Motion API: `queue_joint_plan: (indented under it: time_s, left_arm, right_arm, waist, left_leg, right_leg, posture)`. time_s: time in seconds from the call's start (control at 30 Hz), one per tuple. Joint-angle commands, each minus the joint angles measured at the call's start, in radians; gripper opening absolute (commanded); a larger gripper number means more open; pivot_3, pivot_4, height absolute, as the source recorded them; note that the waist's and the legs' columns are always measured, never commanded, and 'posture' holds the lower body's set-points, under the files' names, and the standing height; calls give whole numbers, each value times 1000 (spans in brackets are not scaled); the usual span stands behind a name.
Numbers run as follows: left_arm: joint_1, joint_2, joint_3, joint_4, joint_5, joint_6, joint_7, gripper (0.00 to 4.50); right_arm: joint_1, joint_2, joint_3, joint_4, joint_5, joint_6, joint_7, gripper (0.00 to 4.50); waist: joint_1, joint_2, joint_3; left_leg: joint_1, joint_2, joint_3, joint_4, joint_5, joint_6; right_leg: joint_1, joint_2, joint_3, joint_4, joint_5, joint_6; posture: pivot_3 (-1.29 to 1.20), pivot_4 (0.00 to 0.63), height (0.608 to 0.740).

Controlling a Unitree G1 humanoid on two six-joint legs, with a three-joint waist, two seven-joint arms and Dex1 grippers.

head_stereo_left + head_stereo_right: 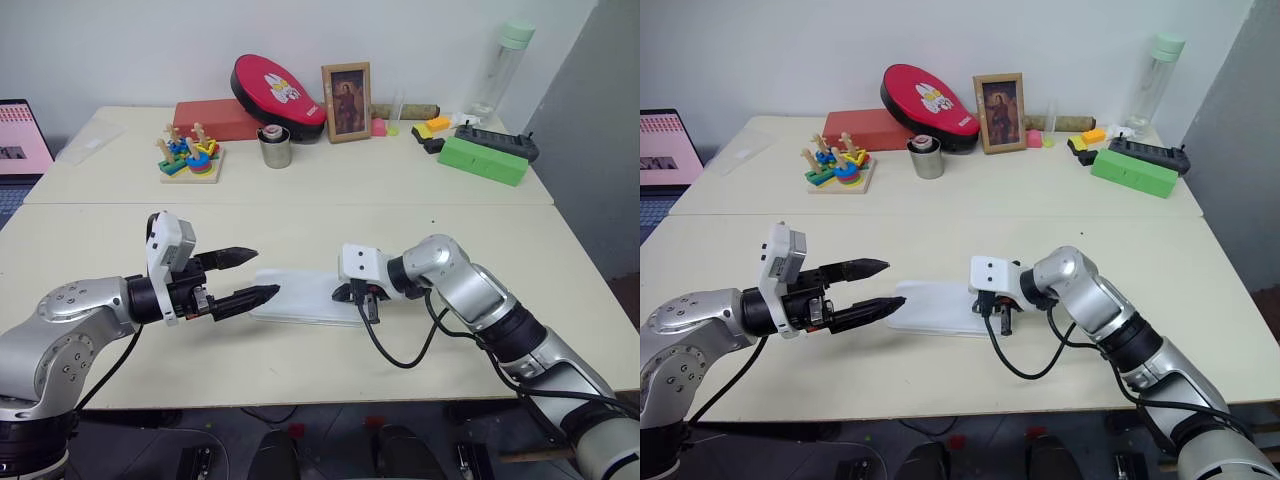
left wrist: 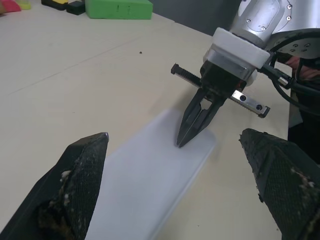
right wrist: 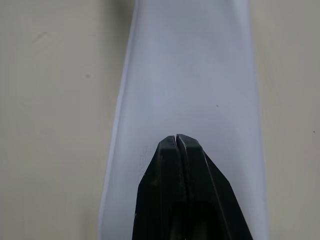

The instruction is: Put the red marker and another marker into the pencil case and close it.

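Pencil case lies flat and closed on the front table, about mid-width, near the front edge but not at it. Its long axis runs left-right across the robot, slightly skewed, with one short end toward each arm. Bare tabletop on all sides of it; widest open stretch is behind it, up to the seam between the two tables.

Left gripper hovers just off the case's left end, pointing right along the case, fingers spread wide, holding nothing. In the left wrist view both fingers frame the case with a clear gap only on the right side.

Right gripper comes in from the right, angled down, fingers pressed together with the tips on or just above the lid near its right end; can't tell if touching. Its cable loops on the table in front of the case.

Back table clutter, well apart from the case: red oval case, picture frame, metal cup, stacking toy, green block, bottle. Laptop at far left edge.
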Motion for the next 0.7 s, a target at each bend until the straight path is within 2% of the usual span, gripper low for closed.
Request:
queue_joint_plan:
  time_s: [0.03,0.17,0.3,0.47,0.57,0.6,0.63,0.7]
  left_arm:
    - [-11,19,3,-22,-6,-3,-7,4500]
    - [-22,8,-2,-7,8,1,25,4500]
    - [-85,-41,-16,93,90,-20,152,4500]
    - [-150,-101,-23,227,238,-104,303,4500]
    - [-154,-116,-22,279,287,-146,330,4500]
    - [-155,-120,-19,298,303,-160,339,4500]
    - [-156,-124,-14,314,314,-171,349,4500]
    - [-158,-129,0,345,332,-190,365,4500]
  right_arm:
    - [32,-5,26,11,-22,3,-2,14]
    - [36,12,-39,-12,53,35,10,14]
    - [47,32,-229,-60,209,91,1,14]
    - [52,40,-427,-9,279,109,-136,14]
    - [60,38,-508,13,289,112,-218,14]
    - [76,23,-523,5,296,113,-219,367]
    - [89,9,-533,-2,303,115,-218,463]
    - [116,-18,-556,-5,310,111,-229,970]
  waist:
    - [0,-1,-1]
    - [0,-2,-1]
    - [8,0,0]
    - [17,-1,0]
    - [18,-1,0]
    - [18,-1,0]
    - [19,-1,0]
    - [19,-1,0]
  left_leg:
    - [1,0,0,0,0,0]
    - [1,0,0,0,0,0]
    - [0,0,0,0,0,0]
    - [-1,0,0,0,0,0]
    - [-1,0,0,0,0,0]
    - [-1,0,0,0,0,0]
    - [-1,0,0,0,0,0]
    - [-1,0,0,-1,0,0]
  right_leg:
    - [0,0,0,0,0,0]
    - [1,0,0,0,0,0]
    - [1,0,0,0,0,0]
    - [0,0,0,0,0,0]
    - [0,0,0,0,0,0]
    - [0,0,0,0,0,0]
    - [0,0,0,0,0,0]
    - [0,0,0,-1,0,0]
  posture:
    - [0,150,740]
    - [0,150,740]
    - [0,150,740]
    - [0,150,740]
    - [0,150,740]
    - [0,150,740]
    - [0,150,740]
    - [0,150,740]
